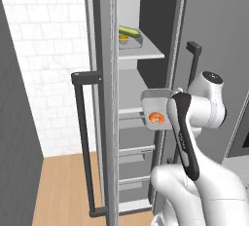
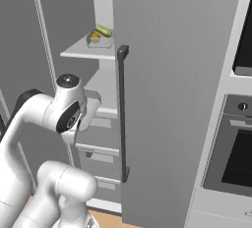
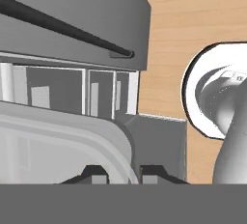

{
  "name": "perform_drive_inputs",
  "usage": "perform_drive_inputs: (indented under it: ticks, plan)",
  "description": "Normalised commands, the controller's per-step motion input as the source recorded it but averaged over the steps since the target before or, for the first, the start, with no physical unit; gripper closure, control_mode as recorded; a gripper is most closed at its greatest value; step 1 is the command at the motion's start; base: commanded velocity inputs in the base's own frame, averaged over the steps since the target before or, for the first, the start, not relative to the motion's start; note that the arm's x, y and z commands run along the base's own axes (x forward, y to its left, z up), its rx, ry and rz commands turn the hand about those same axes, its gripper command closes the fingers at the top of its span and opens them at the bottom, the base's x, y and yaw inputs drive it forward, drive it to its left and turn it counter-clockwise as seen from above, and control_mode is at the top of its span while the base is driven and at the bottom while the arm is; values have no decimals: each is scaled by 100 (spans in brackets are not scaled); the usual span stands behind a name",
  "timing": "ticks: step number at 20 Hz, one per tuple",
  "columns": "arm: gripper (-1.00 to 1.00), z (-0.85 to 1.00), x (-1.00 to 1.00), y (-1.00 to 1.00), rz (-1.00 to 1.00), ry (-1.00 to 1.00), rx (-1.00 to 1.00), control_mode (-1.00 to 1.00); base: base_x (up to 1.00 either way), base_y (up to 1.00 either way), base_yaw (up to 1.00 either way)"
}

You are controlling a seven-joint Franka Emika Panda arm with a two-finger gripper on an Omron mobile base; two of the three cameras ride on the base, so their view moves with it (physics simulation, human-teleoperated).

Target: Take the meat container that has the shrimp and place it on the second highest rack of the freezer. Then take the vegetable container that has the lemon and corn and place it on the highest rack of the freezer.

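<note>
Left base view, freezer: the tall narrow grey freezer [image 1: 138,98] stands open, its long dark bar-handled door [image 1: 82,142] swung out to the left.
Left base view, meat container: a pale grey rounded tray [image 1: 156,109] hangs at the end of the white arm, in front of the second shelf board [image 1: 131,110], with the small curled orange-pink shrimp [image 1: 156,117] lying in it.
Left base view, vegetable container: well above the hand, a shallow grey tray [image 1: 130,43] sits on the highest rack [image 1: 143,52], holding the green-husked corn [image 1: 129,30] and the small yellow lemon [image 1: 123,37].
Right base view, arm: the white arm reaches into the cabinet; the pale tray's edge [image 2: 90,108] shows just past the wrist, level with the second board.
Right base view, top shelf: the vegetable tray sits above the hand, on the top board.
Hand view, gripper: the two dark finger tips [image 3: 124,174] are clamped close on the pale rounded tray rim [image 3: 116,141].
Hand view, surroundings: beyond the rim lie grey drawer fronts [image 3: 72,95], the dark-handled door and the wooden floor [image 3: 193,20].
</note>
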Motion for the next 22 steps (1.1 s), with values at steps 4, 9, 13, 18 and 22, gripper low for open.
perform_drive_inputs:
  ticks: [4, 9, 13, 18, 22]
  plan:
    - [100, -1, 51, 20, 0, -3, 0, -100, 0, 0, 0]
    - [100, -5, 43, 16, 0, -4, 0, -100, 0, 0, 0]
    - [100, -5, 38, 19, 0, -1, 0, -100, 0, 0, 0]
    - [100, -3, 34, 3, 0, -2, 0, -100, 0, 0, 0]
    - [100, -11, 37, 0, 0, -7, 0, -100, 0, 0, 0]
